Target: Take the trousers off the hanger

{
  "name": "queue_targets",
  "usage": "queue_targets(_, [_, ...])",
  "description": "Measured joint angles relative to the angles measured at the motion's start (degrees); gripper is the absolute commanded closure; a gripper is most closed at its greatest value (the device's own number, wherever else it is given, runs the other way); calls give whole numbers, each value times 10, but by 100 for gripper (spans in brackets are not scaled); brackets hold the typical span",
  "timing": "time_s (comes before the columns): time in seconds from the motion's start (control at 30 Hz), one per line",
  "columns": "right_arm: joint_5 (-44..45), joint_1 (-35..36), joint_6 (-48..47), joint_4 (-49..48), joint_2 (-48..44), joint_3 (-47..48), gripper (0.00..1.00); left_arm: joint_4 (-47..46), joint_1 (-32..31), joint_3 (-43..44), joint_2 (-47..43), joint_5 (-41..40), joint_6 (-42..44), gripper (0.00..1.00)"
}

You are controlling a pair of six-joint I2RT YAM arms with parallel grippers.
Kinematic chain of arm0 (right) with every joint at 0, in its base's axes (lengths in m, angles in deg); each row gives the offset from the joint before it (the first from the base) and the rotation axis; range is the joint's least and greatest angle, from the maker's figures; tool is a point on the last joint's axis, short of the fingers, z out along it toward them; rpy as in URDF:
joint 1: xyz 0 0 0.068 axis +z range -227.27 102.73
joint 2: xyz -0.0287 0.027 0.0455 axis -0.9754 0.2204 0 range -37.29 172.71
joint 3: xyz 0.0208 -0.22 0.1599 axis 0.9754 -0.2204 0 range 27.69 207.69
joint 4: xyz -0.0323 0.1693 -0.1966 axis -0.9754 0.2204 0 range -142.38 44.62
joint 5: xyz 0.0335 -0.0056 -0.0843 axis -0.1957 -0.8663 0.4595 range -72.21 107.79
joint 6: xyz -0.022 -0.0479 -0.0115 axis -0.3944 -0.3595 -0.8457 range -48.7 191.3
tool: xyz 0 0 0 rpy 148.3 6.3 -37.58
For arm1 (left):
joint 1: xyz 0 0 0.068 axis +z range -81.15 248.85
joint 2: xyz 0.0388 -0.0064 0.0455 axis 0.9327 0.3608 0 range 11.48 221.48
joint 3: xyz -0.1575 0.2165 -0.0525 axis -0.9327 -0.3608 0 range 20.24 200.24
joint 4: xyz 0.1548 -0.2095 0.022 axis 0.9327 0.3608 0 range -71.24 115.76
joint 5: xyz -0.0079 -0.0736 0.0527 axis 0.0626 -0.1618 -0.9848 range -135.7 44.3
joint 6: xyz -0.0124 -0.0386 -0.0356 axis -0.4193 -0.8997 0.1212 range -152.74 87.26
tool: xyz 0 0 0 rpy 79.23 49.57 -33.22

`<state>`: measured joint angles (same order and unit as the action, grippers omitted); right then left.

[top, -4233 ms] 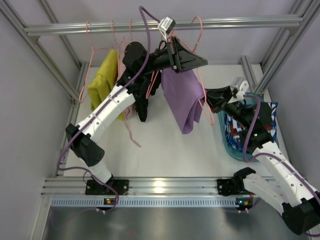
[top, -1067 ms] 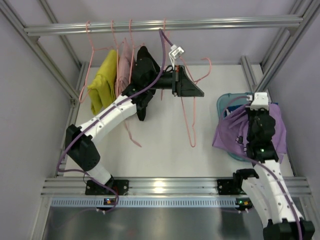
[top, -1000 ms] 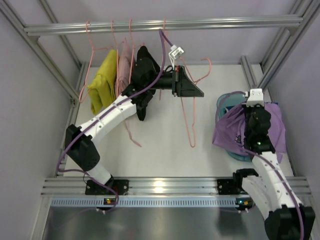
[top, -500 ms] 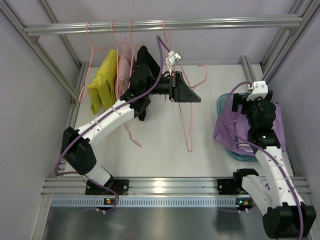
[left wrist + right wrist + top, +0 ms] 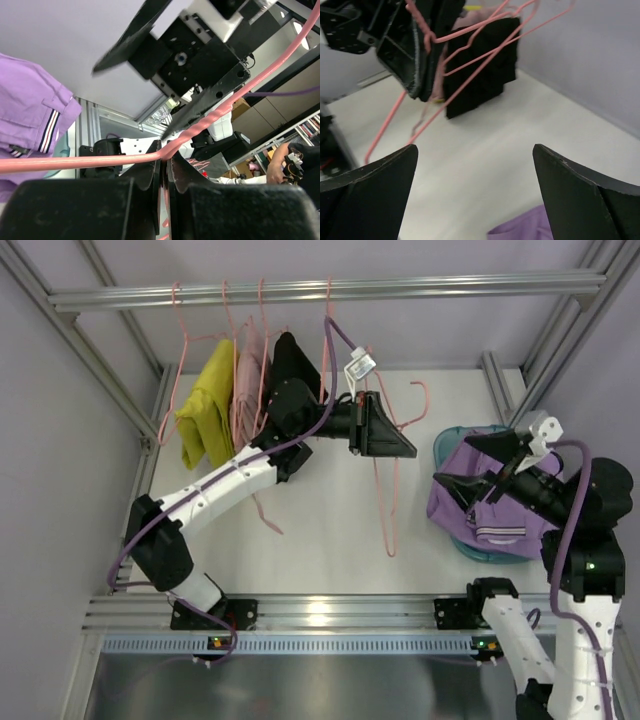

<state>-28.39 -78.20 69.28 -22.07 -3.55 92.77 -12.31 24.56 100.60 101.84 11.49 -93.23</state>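
Observation:
The purple trousers (image 5: pixel 478 512) lie heaped in the teal basket (image 5: pixel 445 445) at the right, off the hanger, and show again as purple trousers (image 5: pixel 25 110) and at the bottom edge as purple trousers (image 5: pixel 530 229). Just above them my right gripper (image 5: pixel 476 466) hangs open and empty; its own view shows the right gripper (image 5: pixel 475 147) with jaws wide apart, facing the left arm. The bare pink hanger (image 5: pixel 390 495) dangles over mid-table. My left gripper (image 5: pixel 400 443) is shut on its wire, seen close as the left gripper (image 5: pixel 165 157) pinching the hanger (image 5: pixel 75 162).
Yellow (image 5: pixel 205 410), pink (image 5: pixel 246 375) and black (image 5: pixel 290 358) garments hang on pink hangers from the metal rail (image 5: pixel 450 285) at the back left. Another bare pink hanger (image 5: pixel 265 512) hangs low beside the left arm. Frame posts stand at both sides.
My right gripper opened and let the purple trousers drop into the basket, then lifted and turned toward the left arm. The left gripper moved lower with the bare hanger.

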Motion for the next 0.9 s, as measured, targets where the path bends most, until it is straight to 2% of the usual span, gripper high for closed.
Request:
queue_targets(0.13, [-100, 0, 74, 14, 36, -6, 12, -20, -16, 13, 19, -14, 0, 100])
queue_targets(0.17, [-120, 0, 100, 0, 40, -15, 18, -26, -17, 17, 25, -17, -3, 100])
queue_targets(0.3, [-172, 0, 234, -89, 34, -75, 24, -54, -18, 36, 59, -34, -24, 100])
queue_targets(0.47, [-196, 1, 380, -210, 33, -135, 28, -69, -20, 45, 86, -50, -42, 100])
queue_targets(0.63, [-194, 39, 462, -295, 43, -183, 33, -80, -24, 49, 96, -60, -48, 100])
queue_targets(0.73, [-192, 57, 483, -319, 52, -193, 45, -81, -26, 52, 96, -62, -49, 100])
queue_targets(0.8, [-189, 62, 496, -338, 53, -203, 58, -82, -26, 57, 96, -63, -49, 100])
queue_targets(0.83, [-188, 65, 505, -351, 54, -209, 86, -85, -26, 59, 96, -63, -49, 100])
queue_targets(0.87, [-187, 66, 512, -362, 54, -212, 97, -87, -25, 60, 96, -63, -49, 100])
queue_targets(0.9, [-189, 67, 527, -377, 56, -216, 100, -90, -25, 61, 96, -66, -39, 100])
